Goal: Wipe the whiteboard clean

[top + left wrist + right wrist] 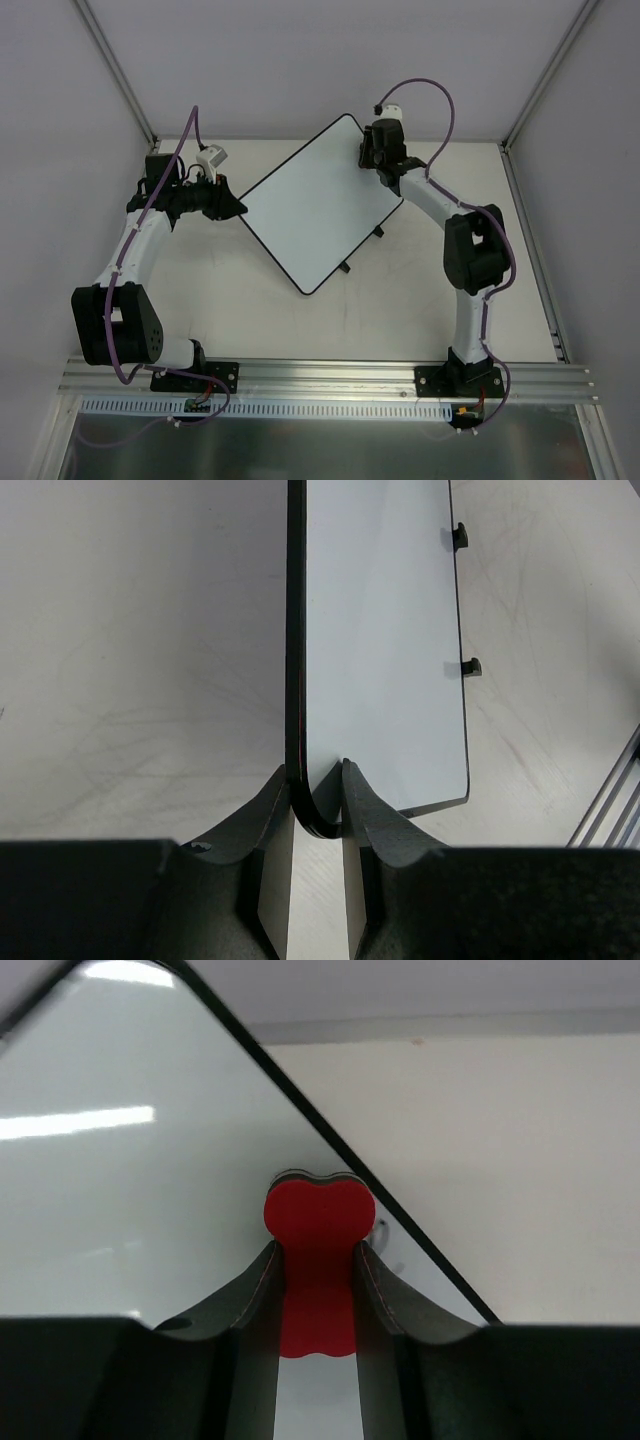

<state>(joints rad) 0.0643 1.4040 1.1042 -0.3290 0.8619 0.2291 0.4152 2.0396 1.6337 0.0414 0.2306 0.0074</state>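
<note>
The glossy white, black-rimmed rectangular whiteboard (320,205) sits diagonally by the table's (400,300) far edge. Your left gripper (240,209) clamps its left corner. The right gripper (367,155) pinches a red bone-shaped eraser (318,1222) at its far corner. Press flat and overlap your strokes.

White-and-black left arm (135,245) bends inward, left black two-finger gripper (236,207) pinched tight; right arm (430,197) reaches upper centre, right gripper (372,150) pinched too.

A big white table (390,310) lies flat, with thin, faint scribbles on its top. Plain gray walls (300,60) stand around it. One silver post (113,68) stands at the back left corner and another post (547,80) at the back right. A long silver rail (330,377) runs along the near edge.
</note>
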